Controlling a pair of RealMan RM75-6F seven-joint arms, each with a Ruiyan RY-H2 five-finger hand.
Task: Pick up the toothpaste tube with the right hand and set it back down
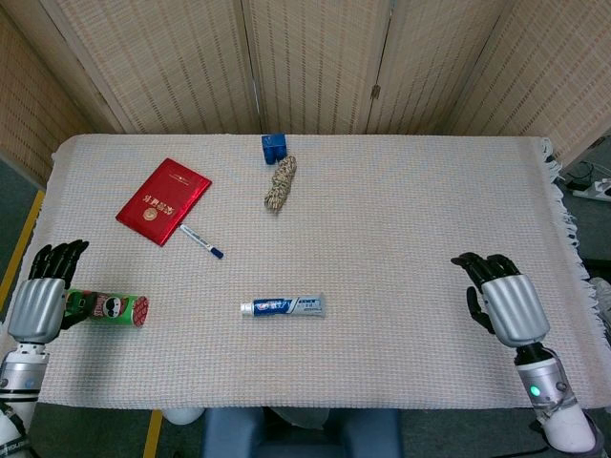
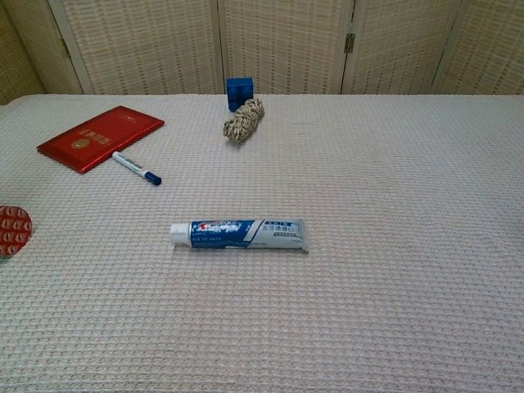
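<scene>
The blue and white toothpaste tube (image 1: 283, 306) (image 2: 238, 233) lies flat on the cloth near the table's front middle, cap to the left, with nothing touching it. My right hand (image 1: 503, 300) hovers far to the tube's right near the front right edge, fingers spread and empty. At the front left edge my left hand (image 1: 40, 296) also holds nothing, its fingers apart beside the green can (image 1: 103, 307). Neither hand shows in the chest view.
A red booklet (image 1: 163, 200) (image 2: 100, 137) lies at the back left with a blue-capped pen (image 1: 201, 241) (image 2: 136, 168) just in front of it. A blue box (image 1: 274, 147) (image 2: 239, 88) and a rope bundle (image 1: 281, 183) (image 2: 245, 119) sit at the back middle. The can's red end (image 2: 12, 230) shows at the left.
</scene>
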